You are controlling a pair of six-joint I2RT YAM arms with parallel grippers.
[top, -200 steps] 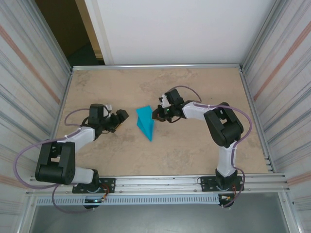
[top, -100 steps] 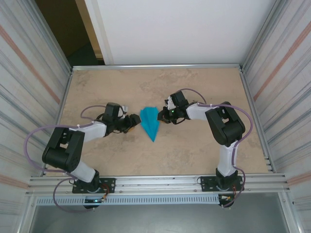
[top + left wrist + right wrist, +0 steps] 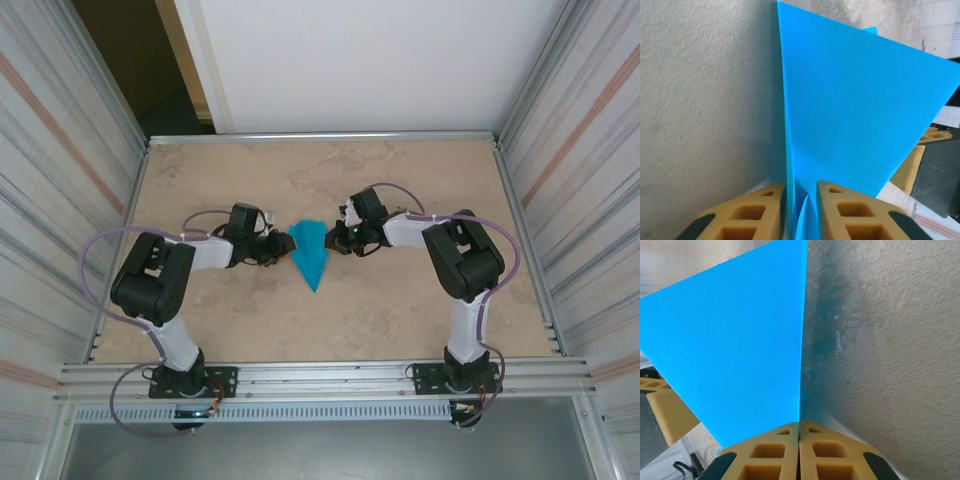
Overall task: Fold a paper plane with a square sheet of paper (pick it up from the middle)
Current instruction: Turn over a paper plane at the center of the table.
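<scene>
Both arms reach low over the table [image 3: 420,310] and meet at its centre, elbows bent outward. The left gripper [image 3: 282,250] closes on the paper plane [image 3: 311,258] from its 9 o'clock side. The right gripper [image 3: 329,237], pads pressed together, pinches the plane's 2 o'clock edge. The plane's tip points toward 6 o'clock. Count: two arms, two grippers, one teal paper plane.

Matt paper plane [image 3: 855,115] (table [image 3: 700,100] rough).
</scene>
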